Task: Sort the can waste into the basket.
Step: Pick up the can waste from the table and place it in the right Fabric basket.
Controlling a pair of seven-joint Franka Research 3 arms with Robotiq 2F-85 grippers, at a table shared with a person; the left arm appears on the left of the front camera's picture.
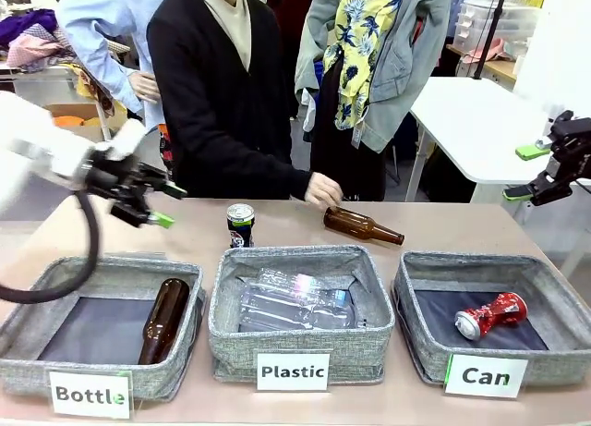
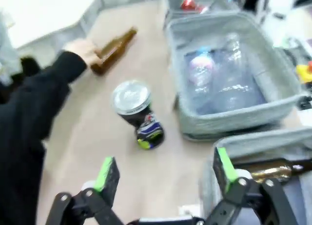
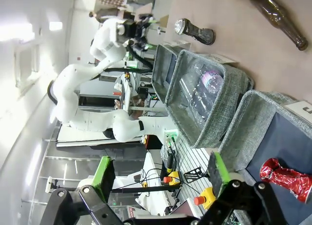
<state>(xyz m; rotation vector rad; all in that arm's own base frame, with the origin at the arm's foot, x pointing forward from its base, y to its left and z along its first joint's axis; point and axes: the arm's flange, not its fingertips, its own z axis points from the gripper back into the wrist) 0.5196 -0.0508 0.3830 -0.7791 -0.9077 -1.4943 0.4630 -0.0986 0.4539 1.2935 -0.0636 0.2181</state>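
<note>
Fingers (image 2: 108, 175) spread and empty, the left gripper (image 2: 165, 170) is drawing quickly back to the left, away from the upright black can (image 2: 137, 112); next it draws back further, leaving the can standing.

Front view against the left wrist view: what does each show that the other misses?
Front view: the label cards and the open right gripper. Left wrist view: a look down through the open left gripper onto the black can and its silver top. Both: that can, the person's hand on a brown bottle, and the crushed red can in its basket.
</note>
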